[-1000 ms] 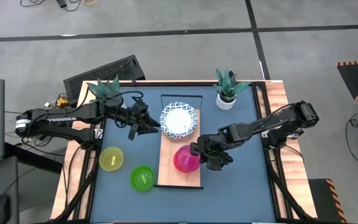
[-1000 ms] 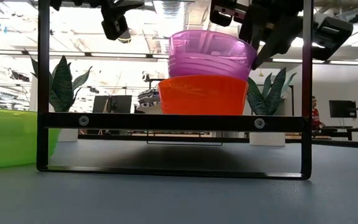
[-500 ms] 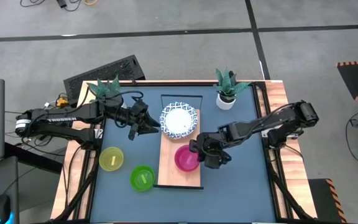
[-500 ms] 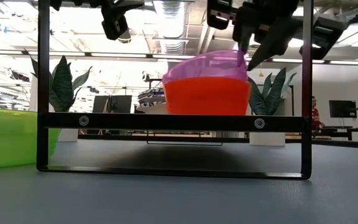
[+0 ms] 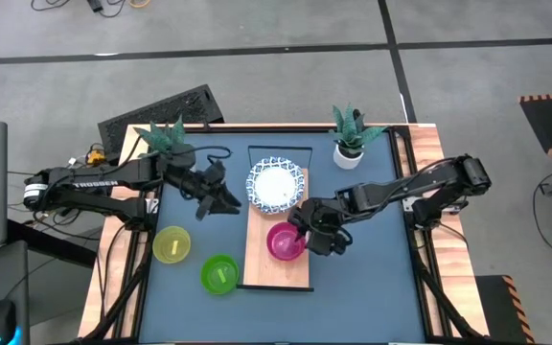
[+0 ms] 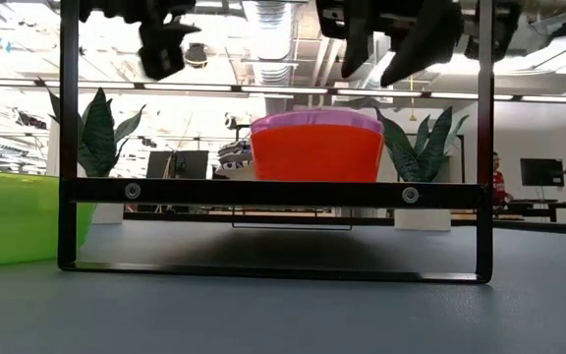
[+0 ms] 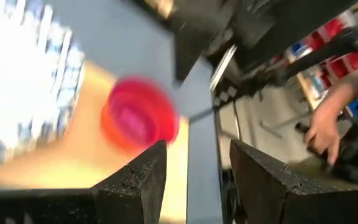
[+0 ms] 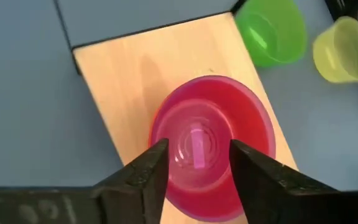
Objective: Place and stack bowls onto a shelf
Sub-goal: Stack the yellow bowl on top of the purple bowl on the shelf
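Hovering just above the shelf [image 5: 276, 257], the right gripper [image 8: 191, 163] stands spread and empty, having let the purple bowl [image 6: 317, 119] drop fully into the red bowl [image 6: 317, 153]; a second ago the purple bowl rode higher. The left gripper [image 7: 193, 171], seemingly spread, has drifted away from the white bowl [image 5: 276, 186].

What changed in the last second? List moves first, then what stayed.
The purple bowl dropped fully into the red bowl on the shelf. The right claw let it go and now hangs open above it. The left claw drew back slightly. The white bowl, yellow bowl and green bowl stayed put.
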